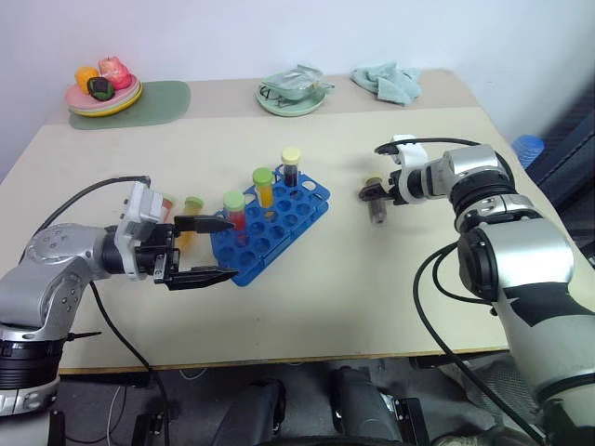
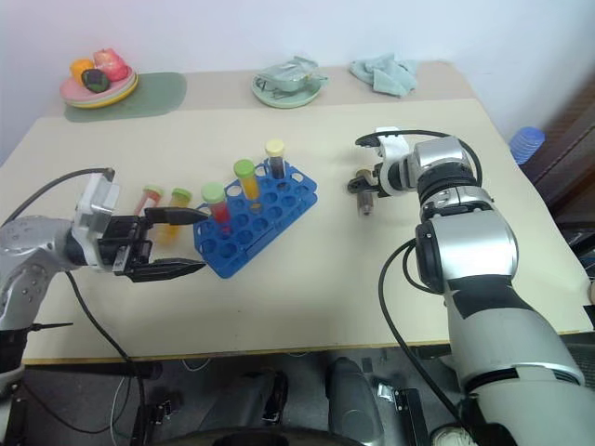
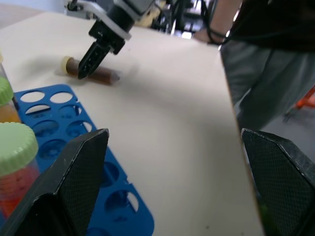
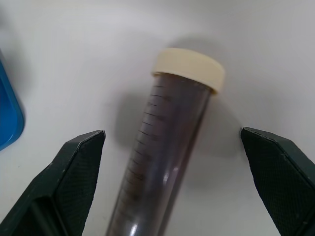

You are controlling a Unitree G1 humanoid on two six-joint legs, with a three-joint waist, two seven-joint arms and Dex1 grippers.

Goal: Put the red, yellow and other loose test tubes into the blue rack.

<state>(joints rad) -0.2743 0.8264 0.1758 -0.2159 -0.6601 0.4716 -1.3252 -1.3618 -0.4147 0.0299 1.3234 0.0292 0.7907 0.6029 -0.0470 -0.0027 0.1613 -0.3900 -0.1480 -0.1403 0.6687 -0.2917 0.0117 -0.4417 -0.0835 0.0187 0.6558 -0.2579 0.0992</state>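
Observation:
The blue rack (image 1: 279, 228) lies mid-table with three capped tubes upright in it: a red one (image 1: 234, 210), a yellow-orange one (image 1: 264, 186) and a dark one (image 1: 291, 167). Two more loose test tubes (image 1: 168, 203) (image 1: 192, 208) lie just left of the rack. My left gripper (image 1: 230, 248) hovers open at the rack's near left corner, holding nothing. A dark brown tube with a pale yellow cap (image 4: 167, 142) lies on the table right of the rack. My right gripper (image 1: 374, 191) is open directly above it, a finger on either side, apart from it.
At the back stand a plate of toy fruit (image 1: 102, 91) on a green mat (image 1: 158, 100), a green dish (image 1: 291, 95) and a folded cloth (image 1: 387, 82). A person (image 3: 256, 44) stands at the table's front edge. Bare tabletop (image 1: 353, 288) lies in front of the rack.

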